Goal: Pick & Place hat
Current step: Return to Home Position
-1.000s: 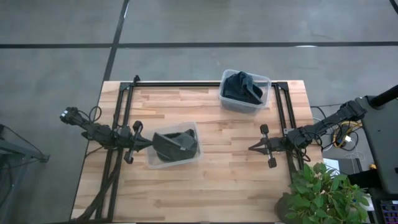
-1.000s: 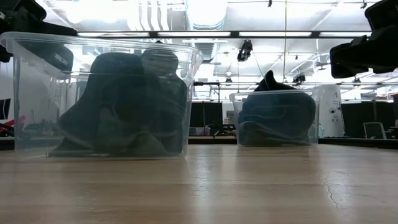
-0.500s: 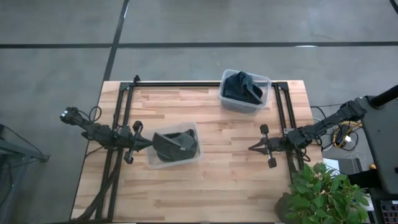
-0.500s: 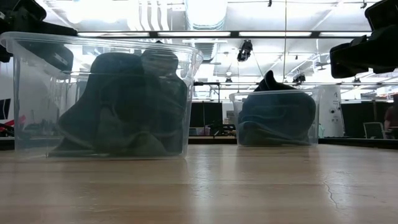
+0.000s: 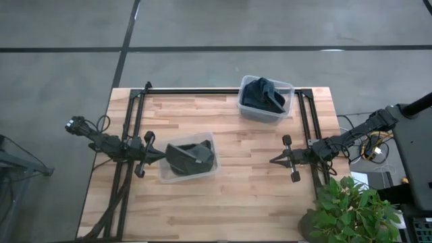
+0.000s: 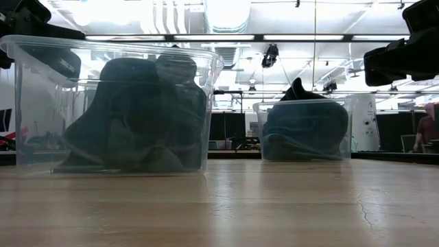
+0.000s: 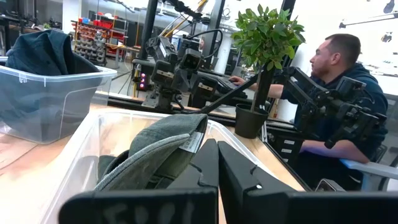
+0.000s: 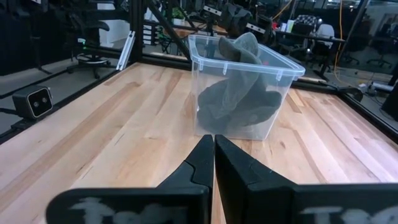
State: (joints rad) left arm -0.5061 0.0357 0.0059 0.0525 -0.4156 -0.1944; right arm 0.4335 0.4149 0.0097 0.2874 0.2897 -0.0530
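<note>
Two clear plastic bins stand on the wooden table. The nearer bin [image 5: 189, 157] [image 6: 113, 103] holds dark grey hats [image 7: 158, 152] [image 8: 239, 93]. The farther bin [image 5: 266, 98] [image 6: 305, 130] [image 7: 43, 87], near the table's far right corner, holds dark blue hats. My left gripper [image 5: 163, 155] [image 7: 217, 163] is shut, level, its tips at the nearer bin's left rim, above the table. My right gripper [image 5: 273, 160] [image 8: 214, 146] is shut and points toward that bin from the right, well apart from it.
Black frame rails [image 5: 132, 135] run along the table's left, far and right edges. A potted plant [image 5: 351, 209] stands off the near right corner. A person [image 7: 348, 93] sits beyond the right side. Bare wood [image 5: 243, 196] lies between and in front of the bins.
</note>
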